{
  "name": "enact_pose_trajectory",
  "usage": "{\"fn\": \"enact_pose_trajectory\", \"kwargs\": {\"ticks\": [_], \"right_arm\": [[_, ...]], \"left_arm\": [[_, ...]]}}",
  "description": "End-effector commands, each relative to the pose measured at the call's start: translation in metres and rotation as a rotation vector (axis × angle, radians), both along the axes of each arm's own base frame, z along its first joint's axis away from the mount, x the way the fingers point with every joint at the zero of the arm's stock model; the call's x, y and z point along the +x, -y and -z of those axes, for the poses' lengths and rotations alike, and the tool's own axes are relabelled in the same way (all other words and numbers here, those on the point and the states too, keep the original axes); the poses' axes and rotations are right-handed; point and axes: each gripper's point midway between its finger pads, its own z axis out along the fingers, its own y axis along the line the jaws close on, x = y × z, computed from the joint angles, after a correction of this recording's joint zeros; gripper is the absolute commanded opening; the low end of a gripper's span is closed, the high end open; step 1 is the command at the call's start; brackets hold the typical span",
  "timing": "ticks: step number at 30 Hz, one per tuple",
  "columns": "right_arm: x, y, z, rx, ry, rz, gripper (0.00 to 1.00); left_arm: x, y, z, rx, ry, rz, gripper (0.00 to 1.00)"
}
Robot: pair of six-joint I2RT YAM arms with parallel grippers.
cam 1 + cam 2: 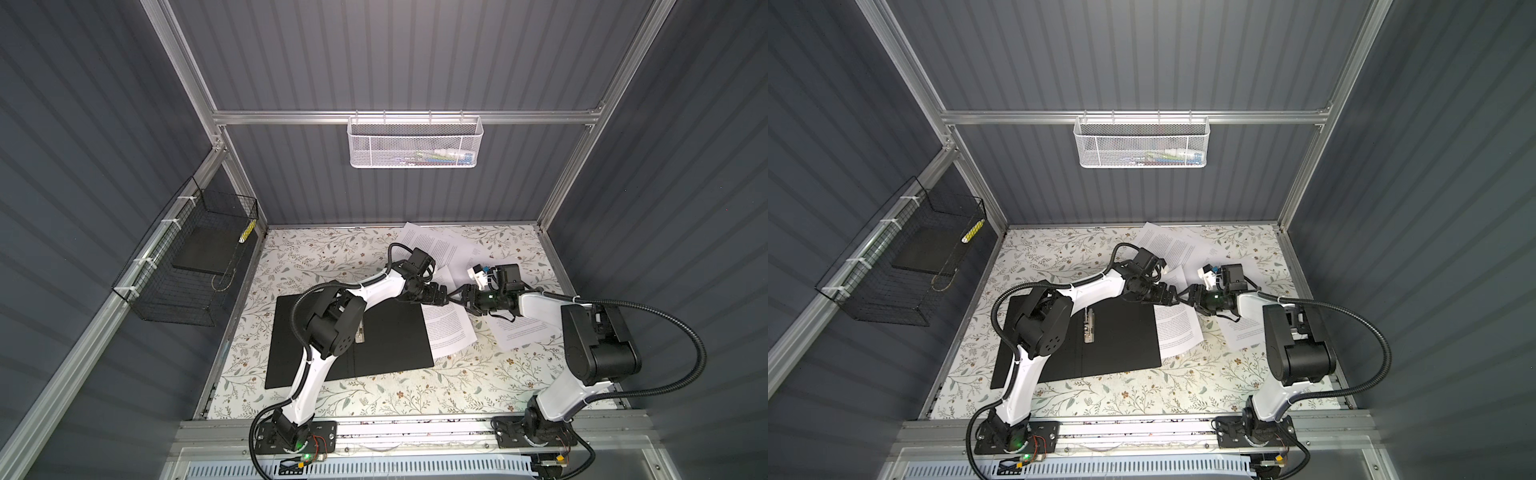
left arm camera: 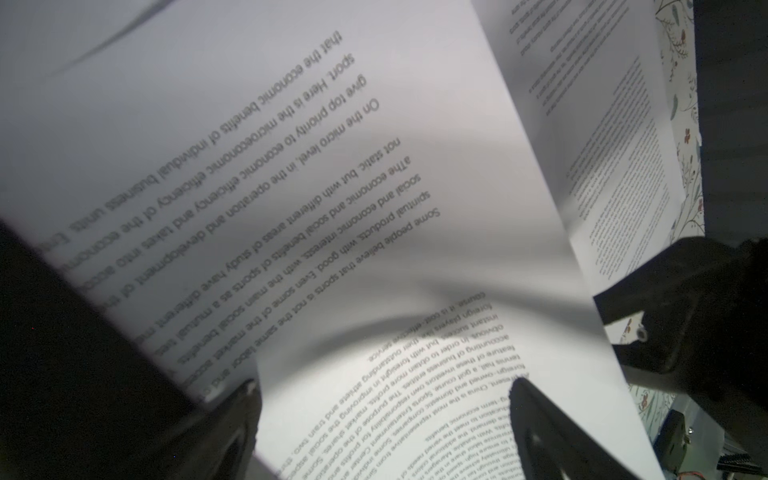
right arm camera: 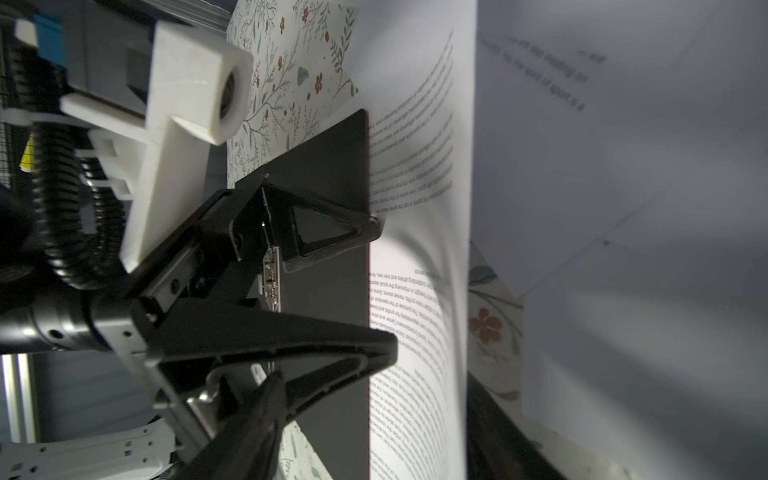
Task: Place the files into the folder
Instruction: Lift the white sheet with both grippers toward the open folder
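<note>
The folder [image 1: 390,336] [image 1: 1121,332] lies open on the table, black inside up, with a metal clip [image 1: 1089,328] at its spine. Several files lie to its right: one sheet [image 1: 451,332] against the folder's right edge, others behind [image 1: 432,245] and further right [image 1: 523,332]. My left gripper [image 1: 451,298] [image 2: 382,386] is open, and its fingertips [image 3: 374,224] rest on that sheet's edge by the folder [image 3: 328,166]. The sheet [image 3: 419,316] bows upward. My right gripper [image 1: 464,300] [image 3: 374,376] faces the left one, jaws apart on either side of the bowed sheet edge.
A black wire basket [image 1: 187,266] on the left wall holds a dark flat slab [image 1: 208,249]. A white mesh basket [image 1: 415,141] hangs on the back rail. The floral table surface [image 1: 332,257] shows behind and in front of the folder.
</note>
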Motion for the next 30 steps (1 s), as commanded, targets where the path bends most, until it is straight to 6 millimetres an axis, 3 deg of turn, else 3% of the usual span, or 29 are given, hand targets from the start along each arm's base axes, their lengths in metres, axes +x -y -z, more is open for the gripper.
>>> {"fn": "enact_pose_trajectory", "kwargs": {"ticks": [1,7,10,16,19,24,30], "right_arm": [[-0.007,0.003,0.013,-0.033,-0.035,0.006,0.56],[-0.009,0.01,0.021,-0.081,-0.047,0.025,0.4],[-0.009,0.01,0.021,-0.08,-0.049,0.025,0.26],[-0.008,0.012,0.017,-0.095,-0.047,0.035,0.0],[-0.01,0.015,0.007,-0.113,-0.028,0.05,0.0],[-0.016,0.025,-0.018,-0.167,0.018,0.087,0.0],[-0.023,0.031,-0.047,-0.196,0.048,0.107,0.0]], "left_arm": [[-0.061,-0.051,0.087,0.259,-0.271,-0.003,0.94],[-0.06,-0.051,0.085,0.254,-0.267,-0.006,0.94],[-0.059,-0.048,0.082,0.238,-0.273,-0.004,0.94],[-0.053,-0.036,0.054,0.17,-0.253,0.011,0.94],[-0.043,-0.023,0.015,0.094,-0.191,0.031,0.95],[-0.032,-0.008,-0.082,-0.075,-0.028,0.048,0.97],[-0.04,-0.04,-0.158,-0.148,0.163,0.014,1.0]]}}
